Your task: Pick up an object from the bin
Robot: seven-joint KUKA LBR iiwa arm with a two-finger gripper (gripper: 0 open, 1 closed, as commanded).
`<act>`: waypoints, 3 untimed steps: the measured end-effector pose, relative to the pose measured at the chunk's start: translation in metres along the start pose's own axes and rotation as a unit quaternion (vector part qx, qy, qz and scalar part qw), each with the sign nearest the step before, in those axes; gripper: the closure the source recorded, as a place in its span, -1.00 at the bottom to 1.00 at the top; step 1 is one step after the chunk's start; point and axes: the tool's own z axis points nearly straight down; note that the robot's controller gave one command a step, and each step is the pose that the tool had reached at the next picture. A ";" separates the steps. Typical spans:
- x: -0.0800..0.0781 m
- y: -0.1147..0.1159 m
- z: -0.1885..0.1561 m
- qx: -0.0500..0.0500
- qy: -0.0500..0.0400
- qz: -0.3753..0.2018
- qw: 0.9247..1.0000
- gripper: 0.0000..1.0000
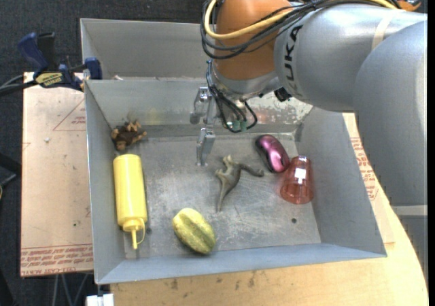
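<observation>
My gripper (202, 154) hangs low over the bin floor near the back wall, a little left of the middle, with nothing seen in it. Just to its right and nearer the front lies an olive-green toy dinosaur (228, 177). A magenta oblong thing (272, 152) rests farther right, with a reddish see-through cup (297, 181) beside it.
A yellow squeeze bottle (129, 192) lies along the left wall, nozzle toward the front. A yellow-green lumpy fruit-like thing (194, 230) sits at the front. A small brown figure (127, 134) is in the back left corner. The arm and its orange cover overhang the bin's back right.
</observation>
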 end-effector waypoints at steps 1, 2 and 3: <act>-0.002 -0.001 -0.005 0.000 -0.004 0.001 1.000 -1.00; 0.021 -0.053 0.061 0.000 -0.005 -0.045 0.999 -1.00; 0.026 -0.105 0.050 0.000 0.001 -0.089 0.996 -1.00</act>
